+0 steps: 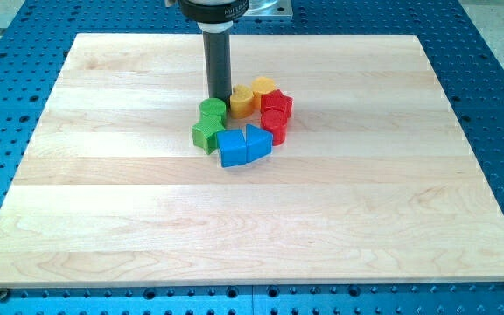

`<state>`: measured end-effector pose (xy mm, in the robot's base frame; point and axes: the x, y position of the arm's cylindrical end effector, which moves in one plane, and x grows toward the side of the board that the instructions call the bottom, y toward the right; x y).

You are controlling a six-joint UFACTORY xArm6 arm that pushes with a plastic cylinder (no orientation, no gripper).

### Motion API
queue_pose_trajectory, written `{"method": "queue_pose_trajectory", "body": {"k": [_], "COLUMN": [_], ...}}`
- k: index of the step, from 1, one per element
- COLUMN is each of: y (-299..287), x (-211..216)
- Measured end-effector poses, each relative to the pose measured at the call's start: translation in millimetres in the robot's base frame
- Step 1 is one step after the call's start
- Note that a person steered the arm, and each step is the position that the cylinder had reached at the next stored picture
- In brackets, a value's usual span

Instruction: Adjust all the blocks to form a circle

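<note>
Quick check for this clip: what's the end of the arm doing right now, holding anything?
No gripper here: my tip holds nothing; it rests on the board at the ring's top-left, between the green cylinder and a yellow block.

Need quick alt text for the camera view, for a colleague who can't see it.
Eight small blocks sit in a tight ring on a wooden board: two green, two blue, two red, two yellow. My tip rests at the ring's top-left, between green and yellow.
</note>
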<state>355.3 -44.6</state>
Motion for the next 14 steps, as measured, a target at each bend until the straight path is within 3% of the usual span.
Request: {"method": "queue_pose_trajectory", "body": {"k": [2, 3, 4, 5, 6, 7, 10, 11, 12, 13, 14], "y": [-66, -93, -156, -157, -101, -49, -15, -15, -32, -8, 13], "x": [2, -18, -6, 84, 155, 149, 101, 100, 143, 161, 142]}}
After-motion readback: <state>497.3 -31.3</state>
